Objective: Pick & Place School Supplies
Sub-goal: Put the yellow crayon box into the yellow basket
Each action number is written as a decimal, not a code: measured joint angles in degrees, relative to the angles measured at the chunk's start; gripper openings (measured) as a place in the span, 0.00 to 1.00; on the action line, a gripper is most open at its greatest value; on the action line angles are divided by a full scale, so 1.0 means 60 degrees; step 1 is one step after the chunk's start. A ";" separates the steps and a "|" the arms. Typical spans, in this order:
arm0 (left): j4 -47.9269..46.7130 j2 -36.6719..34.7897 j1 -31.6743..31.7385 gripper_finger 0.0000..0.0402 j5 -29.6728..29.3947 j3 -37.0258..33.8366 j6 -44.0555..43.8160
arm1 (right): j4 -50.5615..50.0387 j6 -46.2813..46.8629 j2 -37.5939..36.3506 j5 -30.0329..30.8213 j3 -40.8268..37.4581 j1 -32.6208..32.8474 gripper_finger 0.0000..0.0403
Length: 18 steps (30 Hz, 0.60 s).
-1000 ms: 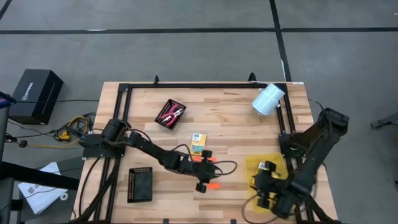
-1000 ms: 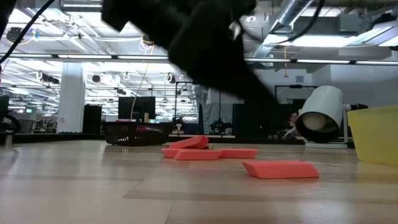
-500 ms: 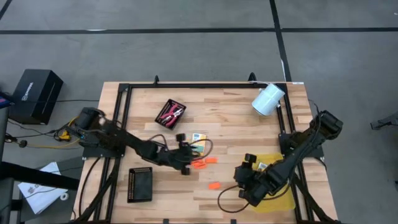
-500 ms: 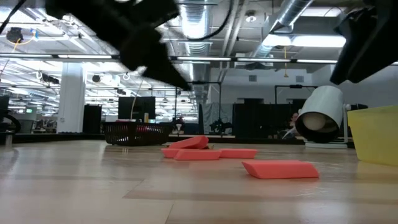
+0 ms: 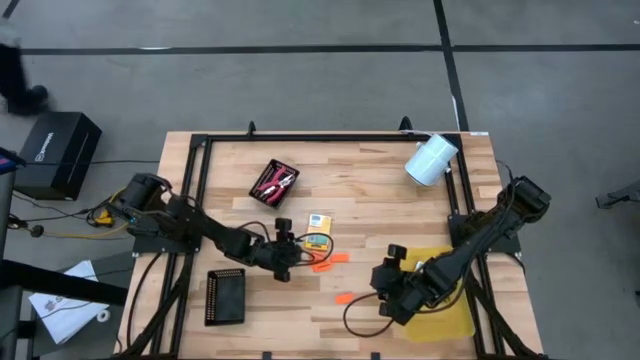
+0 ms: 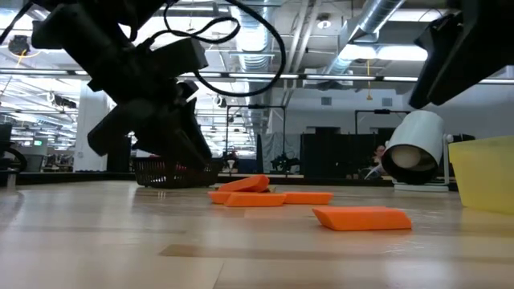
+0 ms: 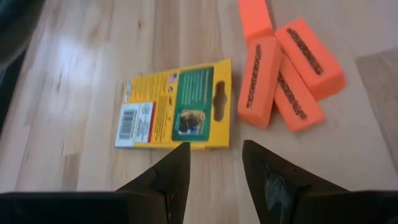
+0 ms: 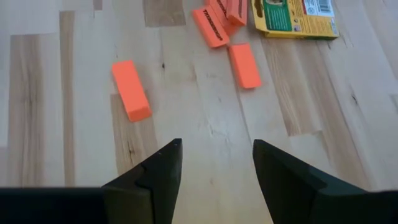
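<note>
The left gripper (image 7: 214, 171) hangs open and empty just beside the crayon box (image 7: 177, 107) and piled orange pieces (image 7: 283, 68), while the right gripper (image 8: 217, 165), open and empty, hovers near a lone orange piece (image 8: 130, 90).

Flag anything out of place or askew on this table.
A white roll lies tipped on its side at the table's far right corner. One orange block sits apart from the orange pile beside the crayon box.

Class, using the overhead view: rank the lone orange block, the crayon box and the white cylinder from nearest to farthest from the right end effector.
Measured from the right end effector:
1. Lone orange block, just beside it, toward table centre.
2. Crayon box, mid-table, by the left end effector.
3. White cylinder, at the far corner.
</note>
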 joint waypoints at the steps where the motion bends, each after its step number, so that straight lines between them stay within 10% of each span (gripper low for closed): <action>1: 0.0026 0.0064 0.0000 0.35 -0.0001 -0.0001 0.0054 | 0.0051 -0.0046 0.0000 -0.0048 0.0000 -0.0040 0.47; 18: 0.0686 0.1266 -0.0026 0.35 -0.0766 0.0014 0.0658 | 0.0092 -0.0234 0.0000 -0.0154 0.0000 -0.0081 0.47</action>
